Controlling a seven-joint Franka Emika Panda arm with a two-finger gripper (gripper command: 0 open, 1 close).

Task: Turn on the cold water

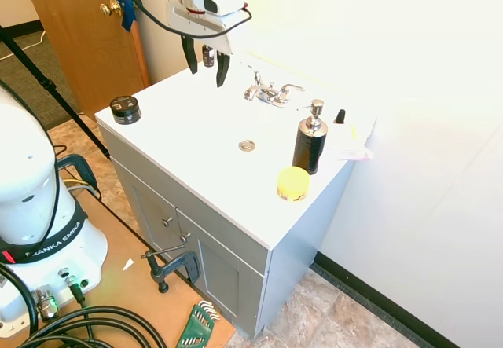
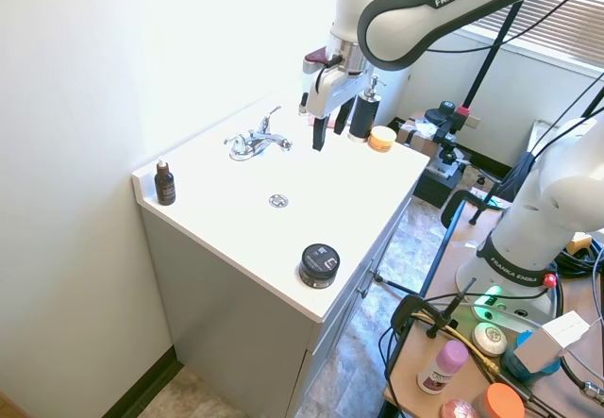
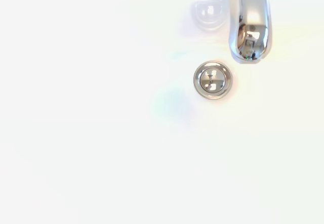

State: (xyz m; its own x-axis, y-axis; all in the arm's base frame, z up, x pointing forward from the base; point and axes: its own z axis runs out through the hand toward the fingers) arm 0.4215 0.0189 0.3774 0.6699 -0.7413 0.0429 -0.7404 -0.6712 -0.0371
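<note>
While my gripper (image 1: 206,67) hangs with its fingers spread and nothing held, the faucet (image 1: 269,92) sits at the sink's back edge: rigid, slick chrome, so I'd push a slim lever's tip.

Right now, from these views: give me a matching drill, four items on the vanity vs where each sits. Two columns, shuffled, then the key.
Items
1. faucet
2. black pump bottle
3. round black jar
4. pincer

Places
A. at the counter's front corner, far from the taps
B. in the air above the basin, open, touching nothing
C. at the back of the basin, spout over the drain
D. beside the yellow disc

Pairs: 1-C, 2-D, 3-A, 4-B
</note>
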